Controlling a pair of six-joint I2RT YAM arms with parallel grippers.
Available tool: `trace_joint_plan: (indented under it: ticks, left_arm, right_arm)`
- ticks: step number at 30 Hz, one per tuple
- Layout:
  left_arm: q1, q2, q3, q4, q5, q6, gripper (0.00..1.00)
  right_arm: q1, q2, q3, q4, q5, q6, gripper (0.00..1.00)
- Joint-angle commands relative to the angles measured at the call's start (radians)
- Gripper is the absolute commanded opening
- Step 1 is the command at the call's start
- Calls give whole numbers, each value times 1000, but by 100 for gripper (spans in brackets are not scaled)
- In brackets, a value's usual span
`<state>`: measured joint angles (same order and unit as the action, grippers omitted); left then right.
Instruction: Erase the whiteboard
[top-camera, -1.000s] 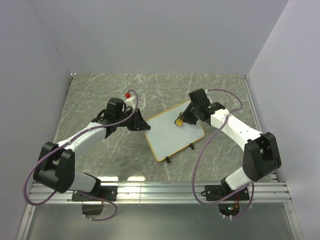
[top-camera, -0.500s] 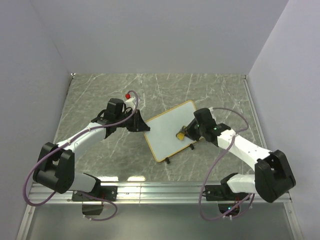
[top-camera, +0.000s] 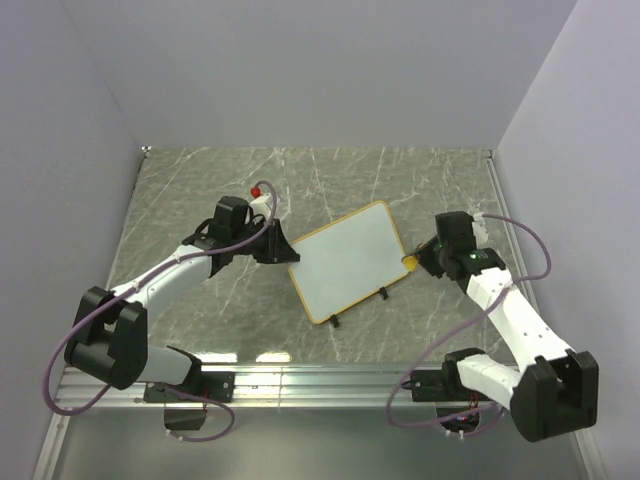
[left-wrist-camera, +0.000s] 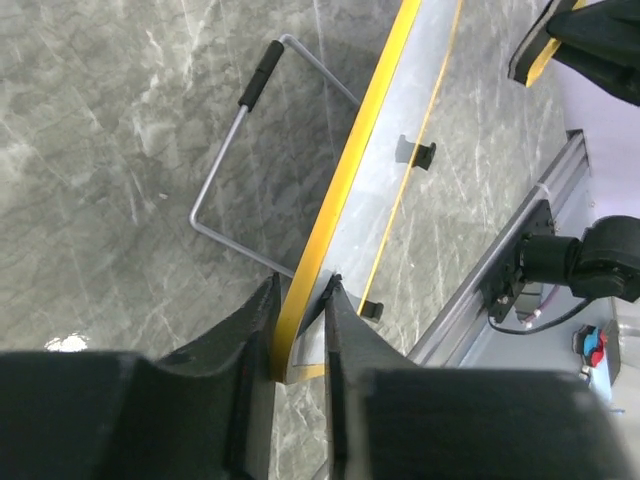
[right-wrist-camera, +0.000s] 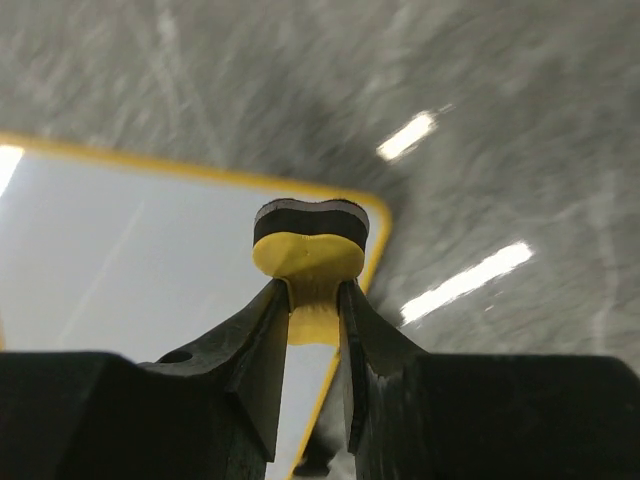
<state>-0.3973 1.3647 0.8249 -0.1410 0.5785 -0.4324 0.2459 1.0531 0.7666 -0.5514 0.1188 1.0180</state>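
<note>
From above you see the whiteboard (top-camera: 348, 262) in the middle of the table (top-camera: 200, 190), with your left pincer (top-camera: 283, 250) at its left corner. Only the left wrist view shows that pincer clenched on the yellow frame, with a wire stand (left-wrist-camera: 235, 170) beside that edge. Your right pincer (right-wrist-camera: 312, 295) grips the yellow eraser (right-wrist-camera: 308, 245) at the board's right corner. That view is blurred, so you can't tell whether they touch.

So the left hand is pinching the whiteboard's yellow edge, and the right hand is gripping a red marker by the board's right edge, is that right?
Not quite: the right hand grips a yellow eraser, not a red marker, as the right wrist view shows. The left hand does pinch the edge of the whiteboard.
</note>
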Motion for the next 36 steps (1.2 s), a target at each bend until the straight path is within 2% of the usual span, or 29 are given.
trace_joint_plan:
  ticks: [1, 6, 9, 12, 14, 17, 18, 21, 24, 27, 31, 32, 35, 36]
  left_arm:
    - [17, 11, 32, -124, -292, 73, 24]
    - [17, 8, 130, -175, -341, 76, 45]
    - [17, 8, 181, -193, -359, 83, 54]
    - [18, 8, 215, -212, -374, 86, 67]
    - [20, 10, 232, -219, -378, 86, 72]
    - [20, 10, 255, -233, -385, 83, 79]
    - [20, 7, 260, -238, -388, 83, 81]
    - [20, -6, 292, -264, -405, 75, 85]
    - [21, -29, 324, -295, -439, 61, 92]
    - [25, -47, 364, -333, -491, 37, 99]
    - [26, -65, 404, -370, -575, -9, 99]
    - [26, -78, 408, -373, -575, -34, 99]
    - [25, -102, 402, -370, -609, -86, 99]
    - [23, -108, 399, -370, -609, -98, 99]
  right_arm:
    - [-97, 60, -10, -54, 36, -44, 0]
    - [-210, 177, -52, -48, 81, -38, 0]
    - [-237, 251, -58, -48, 82, -30, 0]
    - [-237, 320, -40, -48, 84, -45, 0]
    - [-238, 364, -32, -41, 71, -70, 0]
    - [-238, 386, -32, -42, 52, -88, 37]
    - [-238, 380, -35, -45, 45, -96, 61]
    - [-238, 294, -24, -62, 36, -124, 81]
    - [-237, 195, 29, -102, 38, -173, 86]
    - [-217, 144, 133, -153, 22, -239, 86]
    - [-149, 79, 230, -118, -114, -286, 86]
    - [-113, 65, 243, -67, -216, -297, 85]
    - [-33, -8, 276, 29, -321, -303, 86]
    - [33, -25, 289, 50, -336, -311, 87]
